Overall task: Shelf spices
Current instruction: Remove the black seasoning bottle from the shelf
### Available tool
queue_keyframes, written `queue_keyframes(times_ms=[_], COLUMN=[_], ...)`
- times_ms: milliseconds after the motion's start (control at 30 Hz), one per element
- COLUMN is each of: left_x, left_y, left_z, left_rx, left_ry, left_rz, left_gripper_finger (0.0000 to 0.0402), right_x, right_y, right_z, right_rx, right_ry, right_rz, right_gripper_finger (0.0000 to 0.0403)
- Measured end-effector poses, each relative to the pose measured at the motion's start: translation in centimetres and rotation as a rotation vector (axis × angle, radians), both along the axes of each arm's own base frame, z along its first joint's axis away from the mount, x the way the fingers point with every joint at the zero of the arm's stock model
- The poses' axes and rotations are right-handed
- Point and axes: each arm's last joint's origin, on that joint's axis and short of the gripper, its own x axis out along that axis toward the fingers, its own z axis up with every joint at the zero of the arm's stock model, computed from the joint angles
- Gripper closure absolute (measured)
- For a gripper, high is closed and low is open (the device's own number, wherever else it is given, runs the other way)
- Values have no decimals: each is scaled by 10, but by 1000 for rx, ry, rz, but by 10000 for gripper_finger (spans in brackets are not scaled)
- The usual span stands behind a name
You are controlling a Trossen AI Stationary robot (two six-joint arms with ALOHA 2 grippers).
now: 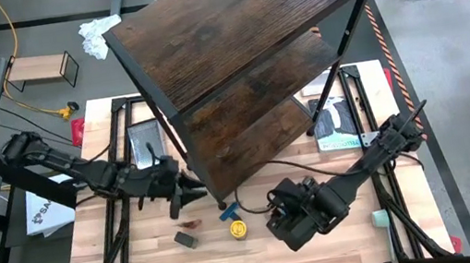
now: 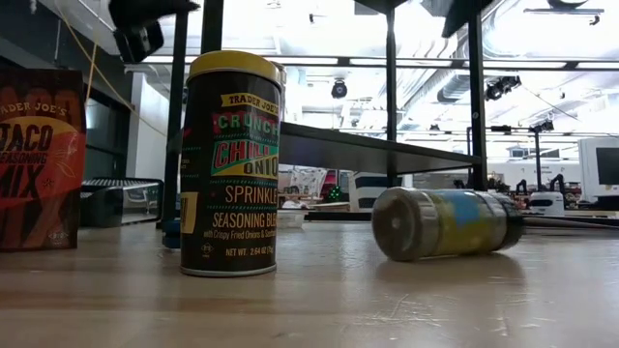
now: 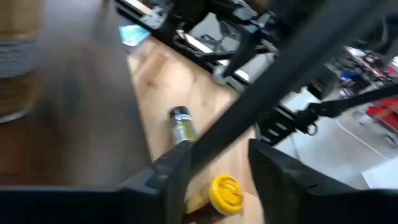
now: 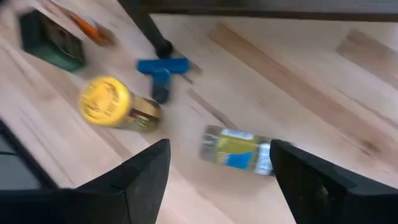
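The shelf (image 1: pixel 228 21) stands on the table's far half, one foot (image 1: pixel 223 205) near the spices. A yellow-lidded jar (image 1: pixel 238 228) stands upright, with the dark grey box (image 1: pixel 185 240) and reddish packet (image 1: pixel 191 222) to its left. A black-lidded jar (image 4: pixel 239 149) lies on its side below my right gripper (image 4: pixel 217 186), which is open and hovers clear of it. My left gripper (image 3: pixel 219 152) is open and empty by the shelf leg (image 3: pixel 261 93). A blurred tan-topped jar (image 3: pixel 15 62) seems to stand on a shelf board.
A blue T-shaped piece (image 4: pixel 160 71) lies by the shelf foot. A printed bag (image 1: pixel 337 126) lies at the right under the shelf and a dark tray (image 1: pixel 148 140) at the left. A small light-wood rack (image 1: pixel 39 72) stands beyond the table.
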Motion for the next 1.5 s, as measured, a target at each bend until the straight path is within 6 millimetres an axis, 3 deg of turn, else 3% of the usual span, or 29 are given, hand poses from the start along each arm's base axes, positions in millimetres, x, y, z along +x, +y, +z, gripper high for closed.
queue_keyframes(times_ms=[167,300,467,700,1000,1167,1267,1500], left_x=[-10,-24,-40,-46,-65,-81,-91,-104], left_y=[10,17,32,41,69,86,90,84], left_z=[-1,2,5,10,25,35,46,64], left_rx=[24,-13,47,162,343,378,344,328], left_ry=[62,93,58,-34,-86,-85,-134,-312], left_rz=[19,84,402,719,1116,1244,1188,706], left_gripper_finger=[173,166,225,387,398,400,401,401], right_x=[-11,-21,-26,-22,-15,9,34,70], right_y=[3,2,-2,-8,-14,-27,-44,-109], right_z=[-2,-3,-2,-2,-1,3,9,16], right_rx=[-43,-82,-144,-165,-184,-211,-278,-512], right_ry=[75,135,156,146,84,-125,-238,-243], right_rz=[17,-4,-34,-50,-101,-175,-142,-167], right_gripper_finger=[132,132,132,132,132,132,132,132])
